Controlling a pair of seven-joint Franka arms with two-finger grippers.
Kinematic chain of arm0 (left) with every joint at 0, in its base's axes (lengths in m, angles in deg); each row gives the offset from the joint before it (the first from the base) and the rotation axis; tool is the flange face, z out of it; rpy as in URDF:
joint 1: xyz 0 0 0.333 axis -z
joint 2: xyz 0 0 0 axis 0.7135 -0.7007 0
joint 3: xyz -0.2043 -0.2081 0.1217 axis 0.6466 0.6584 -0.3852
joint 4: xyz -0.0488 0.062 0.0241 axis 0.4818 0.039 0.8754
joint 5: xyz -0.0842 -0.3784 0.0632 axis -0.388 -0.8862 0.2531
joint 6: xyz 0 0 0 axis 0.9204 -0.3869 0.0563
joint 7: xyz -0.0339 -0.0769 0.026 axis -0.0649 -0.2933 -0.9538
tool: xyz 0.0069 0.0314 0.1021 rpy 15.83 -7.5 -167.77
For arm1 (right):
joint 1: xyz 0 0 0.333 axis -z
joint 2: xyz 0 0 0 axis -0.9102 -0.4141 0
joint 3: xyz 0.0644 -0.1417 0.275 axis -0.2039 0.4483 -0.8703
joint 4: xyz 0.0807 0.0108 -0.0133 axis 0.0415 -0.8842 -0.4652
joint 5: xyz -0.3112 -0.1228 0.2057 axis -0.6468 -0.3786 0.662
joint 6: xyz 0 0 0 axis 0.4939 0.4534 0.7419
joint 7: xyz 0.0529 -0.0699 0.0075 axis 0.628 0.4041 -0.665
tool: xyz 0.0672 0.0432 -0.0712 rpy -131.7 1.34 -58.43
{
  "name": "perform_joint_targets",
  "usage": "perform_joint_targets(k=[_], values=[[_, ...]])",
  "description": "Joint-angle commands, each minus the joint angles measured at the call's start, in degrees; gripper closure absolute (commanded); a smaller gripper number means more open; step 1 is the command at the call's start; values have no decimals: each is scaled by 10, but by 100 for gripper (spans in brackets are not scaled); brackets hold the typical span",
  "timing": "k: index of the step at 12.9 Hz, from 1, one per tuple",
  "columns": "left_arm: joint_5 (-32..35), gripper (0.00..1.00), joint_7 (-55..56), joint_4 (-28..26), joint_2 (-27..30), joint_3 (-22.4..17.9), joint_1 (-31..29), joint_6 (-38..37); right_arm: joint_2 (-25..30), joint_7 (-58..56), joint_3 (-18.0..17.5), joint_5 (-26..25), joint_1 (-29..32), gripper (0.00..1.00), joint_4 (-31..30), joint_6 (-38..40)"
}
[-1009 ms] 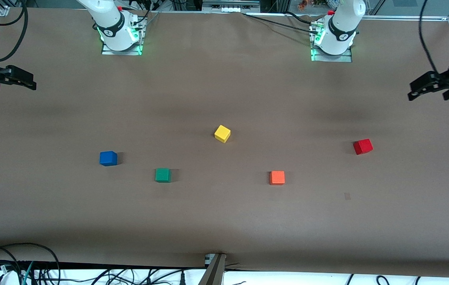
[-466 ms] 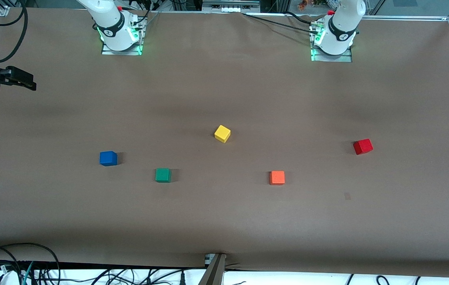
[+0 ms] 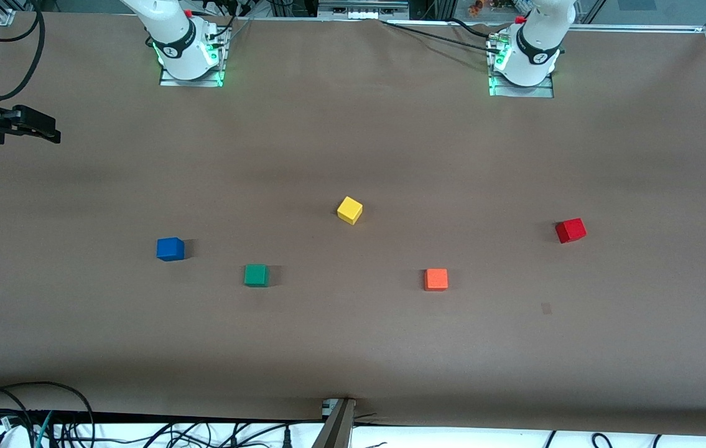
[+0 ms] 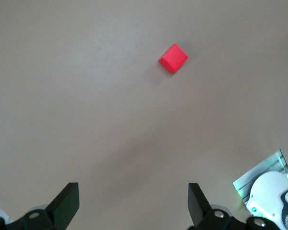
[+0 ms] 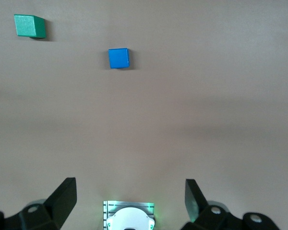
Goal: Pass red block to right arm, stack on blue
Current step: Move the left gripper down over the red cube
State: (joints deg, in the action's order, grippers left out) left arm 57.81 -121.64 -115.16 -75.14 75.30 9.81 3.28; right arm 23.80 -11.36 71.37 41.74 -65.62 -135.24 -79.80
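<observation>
The red block (image 3: 570,230) lies on the brown table toward the left arm's end; it also shows in the left wrist view (image 4: 173,58). The blue block (image 3: 170,249) lies toward the right arm's end and shows in the right wrist view (image 5: 118,58). My left gripper (image 4: 133,189) is open and empty, high over bare table, and has all but left the front view at the left arm's end. My right gripper (image 3: 48,129) is up over the table's edge at the right arm's end; in its wrist view it (image 5: 129,184) is open and empty.
A green block (image 3: 256,275) lies beside the blue one, a little nearer to the front camera. A yellow block (image 3: 349,210) lies mid-table. An orange block (image 3: 435,279) lies between the green and red ones. Cables run along the table's front edge.
My left gripper has swung outward toward the table's edge at the left arm's end and almost out of the front view. My right gripper has barely shifted. No block has moved.
</observation>
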Motion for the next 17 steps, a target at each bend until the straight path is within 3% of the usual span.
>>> perform_joint_targets(k=[1, 7, 13, 17], values=[[-66, 0, -151, 25, -68, 7, -52, -7, -5, -7, -2, 10, 3, 0, 14, 5], [-169, 0, -356, 23, -186, 7, -76, -32, -8, -7, -2, 10, 3, 0, 15, -2], [-283, 0, -452, 21, -329, 13, -72, -58, -9, -7, -1, 16, 4, 0, 15, -2], [-333, 0, -476, 22, -368, 14, -58, -50, -9, -8, 0, 25, 6, 0, 15, -2]])
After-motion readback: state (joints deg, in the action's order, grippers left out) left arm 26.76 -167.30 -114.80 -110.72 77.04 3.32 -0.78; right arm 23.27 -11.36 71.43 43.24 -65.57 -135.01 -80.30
